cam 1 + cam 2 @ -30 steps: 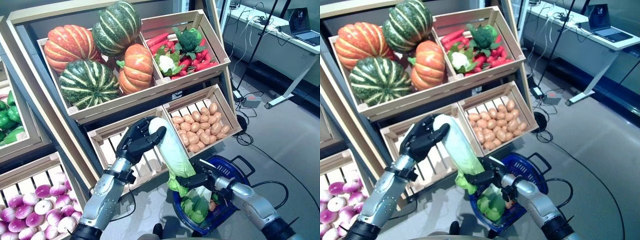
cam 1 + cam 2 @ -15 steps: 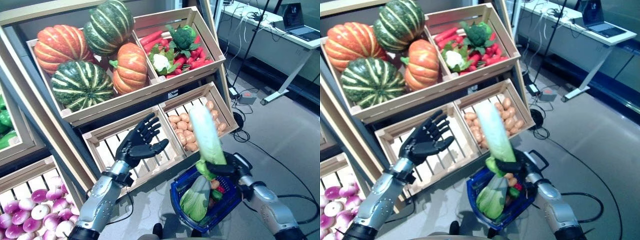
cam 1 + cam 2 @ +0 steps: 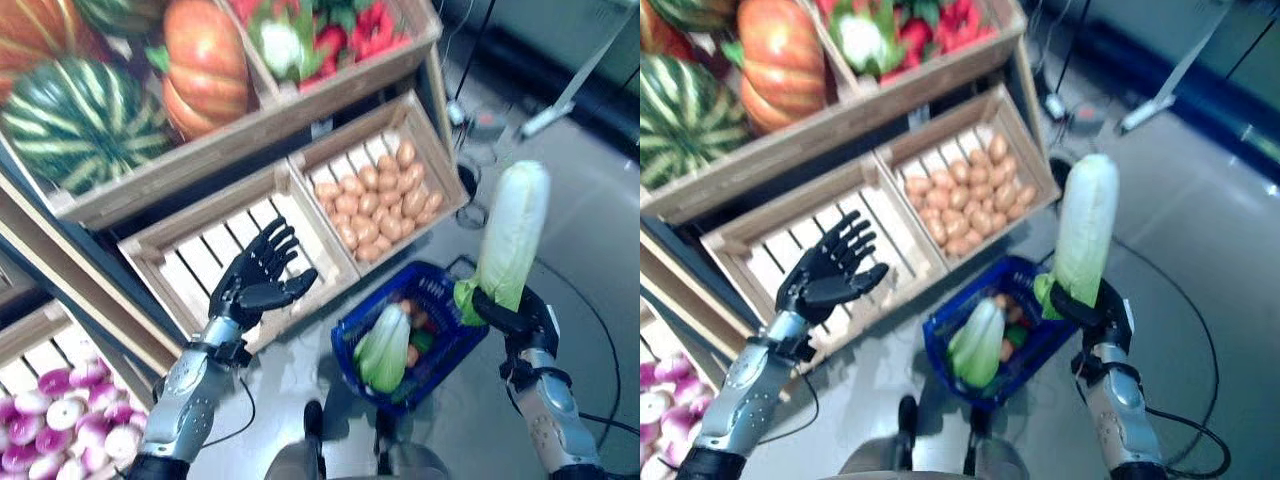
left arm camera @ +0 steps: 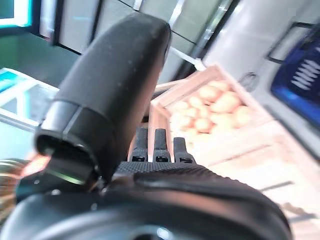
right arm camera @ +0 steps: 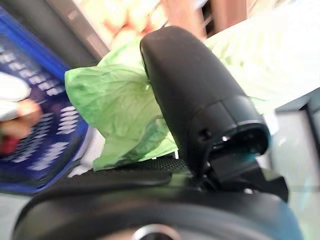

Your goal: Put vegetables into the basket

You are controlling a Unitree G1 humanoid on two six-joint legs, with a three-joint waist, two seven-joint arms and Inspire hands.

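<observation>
The right hand (image 3: 518, 312) is clamped round the leafy end of 1 napa cabbage (image 3: 511, 231), held upright. The blue basket (image 3: 356, 328), holding another cabbage (image 3: 384, 346), lies just beside it. The left hand (image 3: 258, 285) is spread wide over an empty crate (image 3: 176, 254).

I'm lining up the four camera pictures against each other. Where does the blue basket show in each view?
Left eye view: blue basket low, right of centre, on the floor below the potato crate.
Right eye view: low centre, again below the potatoes.
Left wrist view: a blue strip at the right edge.
Right wrist view: blue mesh at the left edge.
Shared landmark: the potato crate.
</observation>
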